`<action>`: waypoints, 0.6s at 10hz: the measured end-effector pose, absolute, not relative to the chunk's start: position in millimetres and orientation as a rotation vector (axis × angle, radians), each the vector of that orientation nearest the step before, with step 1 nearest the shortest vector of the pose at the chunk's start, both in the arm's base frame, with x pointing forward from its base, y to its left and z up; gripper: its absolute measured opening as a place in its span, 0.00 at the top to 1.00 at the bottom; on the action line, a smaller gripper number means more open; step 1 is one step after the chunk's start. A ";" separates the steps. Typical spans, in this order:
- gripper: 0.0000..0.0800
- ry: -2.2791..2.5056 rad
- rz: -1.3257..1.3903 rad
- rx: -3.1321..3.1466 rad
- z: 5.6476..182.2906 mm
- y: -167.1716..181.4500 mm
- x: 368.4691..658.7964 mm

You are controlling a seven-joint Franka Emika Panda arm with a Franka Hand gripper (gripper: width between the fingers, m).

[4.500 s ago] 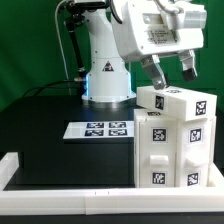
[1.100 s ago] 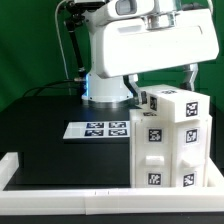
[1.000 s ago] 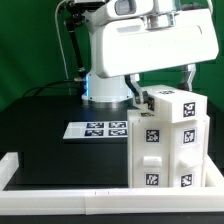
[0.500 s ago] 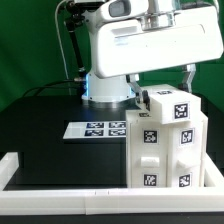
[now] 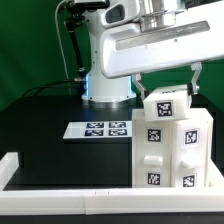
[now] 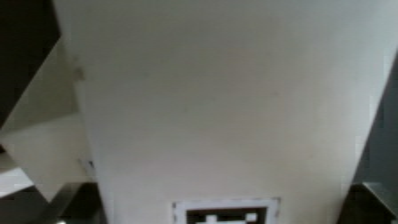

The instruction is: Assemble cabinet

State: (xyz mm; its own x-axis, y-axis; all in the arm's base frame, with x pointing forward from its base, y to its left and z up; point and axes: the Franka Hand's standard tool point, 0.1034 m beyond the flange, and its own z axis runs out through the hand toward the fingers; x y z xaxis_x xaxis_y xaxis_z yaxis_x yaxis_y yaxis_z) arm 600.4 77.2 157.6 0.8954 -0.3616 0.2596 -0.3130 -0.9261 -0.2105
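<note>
The white cabinet body [image 5: 168, 152] stands at the exterior view's right, near the front rail, with tags on its front blocks. A white tagged top block [image 5: 166, 106] rests on it, roughly square to the body. My gripper [image 5: 167, 88] reaches down from above, one finger on each side of this top block, shut on it. In the wrist view the top block [image 6: 222, 100] fills the picture, with a tag at its edge. My gripper [image 6: 222, 204] shows only as dark fingertips [image 6: 64, 204] at its two sides.
The marker board [image 5: 103, 128] lies flat on the black table, toward the exterior view's left of the cabinet. The robot's base [image 5: 107, 85] stands behind it. A low white rail [image 5: 60, 194] edges the table's front and left.
The top block has turned from skewed to square over the cabinet body and shifted to the exterior view's left. The hand turned with it. 4.5 s ago the gripper hung open above it.
</note>
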 end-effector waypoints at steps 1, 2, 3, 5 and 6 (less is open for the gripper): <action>0.30 0.687 -0.469 -2.833 158.6 76.1 601.9; 0.30 0.724 -0.469 -2.819 158.9 75.7 602.2; 0.30 0.788 -0.462 -2.795 159.1 74.7 602.5; 0.30 0.932 -0.445 -2.737 159.2 73.4 602.7; 0.30 0.982 -0.438 -2.713 159.2 73.2 602.7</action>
